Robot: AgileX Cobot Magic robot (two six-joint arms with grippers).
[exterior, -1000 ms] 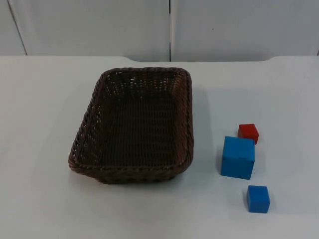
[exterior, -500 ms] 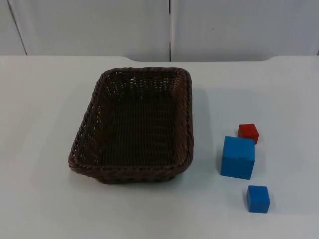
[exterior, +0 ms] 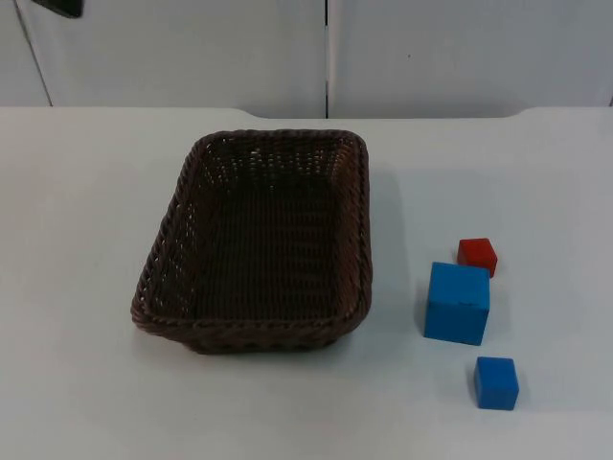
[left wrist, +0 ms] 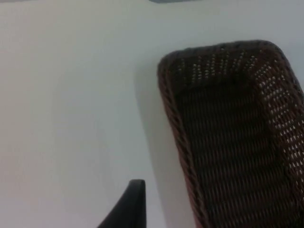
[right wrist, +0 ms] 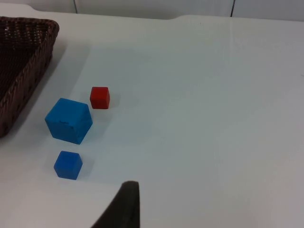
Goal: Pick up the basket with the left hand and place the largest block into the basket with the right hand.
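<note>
A dark brown woven basket (exterior: 259,244), rectangular and empty, sits on the white table (exterior: 86,211). The largest block (exterior: 457,303) is a blue cube, standing between a small red block (exterior: 477,255) and a small blue block (exterior: 496,382), apart from both. The left gripper (left wrist: 129,209) hovers high above the table, well away from the basket. The right gripper (right wrist: 124,206) hangs high above the table, well away from the blocks, the large cube ahead of it. The left gripper is spread open. Whether the right gripper is spread or closed cannot be told.
</note>
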